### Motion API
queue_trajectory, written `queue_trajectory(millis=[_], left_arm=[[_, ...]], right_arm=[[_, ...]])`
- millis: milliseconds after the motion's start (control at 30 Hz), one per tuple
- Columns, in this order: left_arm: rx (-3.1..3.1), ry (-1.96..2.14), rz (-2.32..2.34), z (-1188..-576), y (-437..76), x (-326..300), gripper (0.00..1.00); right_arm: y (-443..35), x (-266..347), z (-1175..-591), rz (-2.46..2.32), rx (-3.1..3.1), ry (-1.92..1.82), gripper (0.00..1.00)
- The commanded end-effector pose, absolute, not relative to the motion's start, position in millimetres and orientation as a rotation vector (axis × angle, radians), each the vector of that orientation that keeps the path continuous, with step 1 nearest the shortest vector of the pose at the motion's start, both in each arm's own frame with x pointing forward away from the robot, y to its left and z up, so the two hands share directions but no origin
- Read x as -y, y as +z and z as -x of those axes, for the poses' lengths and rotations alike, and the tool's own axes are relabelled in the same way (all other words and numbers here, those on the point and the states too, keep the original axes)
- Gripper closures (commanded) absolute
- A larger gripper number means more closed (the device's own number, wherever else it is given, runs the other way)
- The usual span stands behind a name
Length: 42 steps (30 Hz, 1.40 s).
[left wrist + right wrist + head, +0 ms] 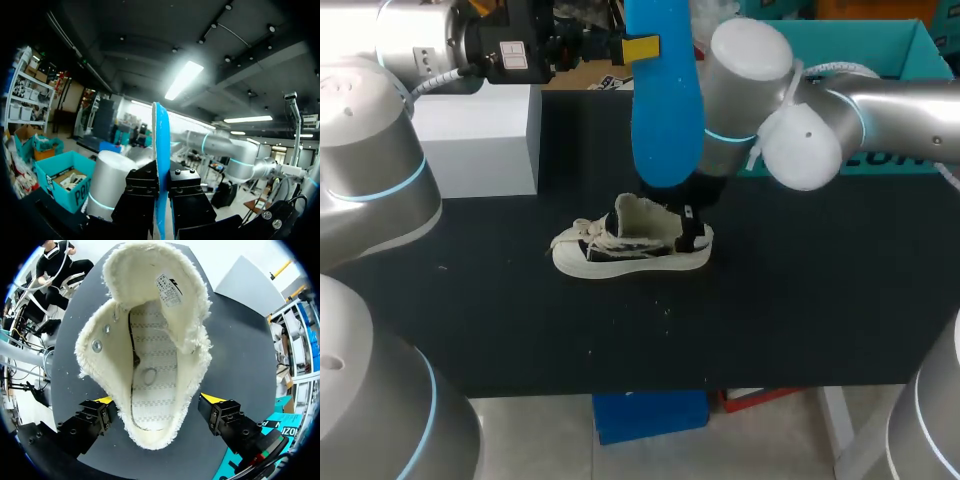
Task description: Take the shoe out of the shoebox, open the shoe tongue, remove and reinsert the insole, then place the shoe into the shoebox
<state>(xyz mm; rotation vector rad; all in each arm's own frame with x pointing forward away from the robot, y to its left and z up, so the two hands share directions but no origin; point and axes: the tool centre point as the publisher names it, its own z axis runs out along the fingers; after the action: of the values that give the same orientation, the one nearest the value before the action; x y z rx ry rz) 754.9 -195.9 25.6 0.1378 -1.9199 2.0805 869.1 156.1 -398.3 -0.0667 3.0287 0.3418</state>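
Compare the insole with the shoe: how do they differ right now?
The insole is blue; the shoe is off-white with dark side panels. The insole is held upright in the air by the left gripper; the shoe stands on the table. Both are outside the teal shoebox.

Insole [665,110]: upper end running off head view's top edge, lower end running off left wrist view.
Shoebox [880,45]: right arm [860,115] covering front wall.
Shoe [150,365]: tongue [165,285] hiding toe interior.
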Motion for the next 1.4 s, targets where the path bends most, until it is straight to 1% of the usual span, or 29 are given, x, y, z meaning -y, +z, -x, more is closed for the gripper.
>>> queue_trajectory(millis=[33, 400, 800, 1400], left_arm=[[1.921, 2.083, -0.141, -754.2, 24.8, 197.2, 1.00], [1.921, 2.083, -0.141, -754.2, 24.8, 197.2, 1.00], [1.921, 2.083, -0.141, -754.2, 24.8, 197.2, 1.00], [1.921, 2.083, -0.141, -754.2, 24.8, 197.2, 1.00]], right_arm=[[-398.0, -140.9, -861.9, 0.083, -2.988, 0.533, 0.00], [-399.2, -143.7, -864.8, 0.144, -2.931, 0.827, 0.00], [-411.3, -141.7, -866.1, 0.107, -2.864, 1.119, 0.00], [-427.0, -139.8, -862.7, 0.078, -2.823, 1.296, 0.00]])
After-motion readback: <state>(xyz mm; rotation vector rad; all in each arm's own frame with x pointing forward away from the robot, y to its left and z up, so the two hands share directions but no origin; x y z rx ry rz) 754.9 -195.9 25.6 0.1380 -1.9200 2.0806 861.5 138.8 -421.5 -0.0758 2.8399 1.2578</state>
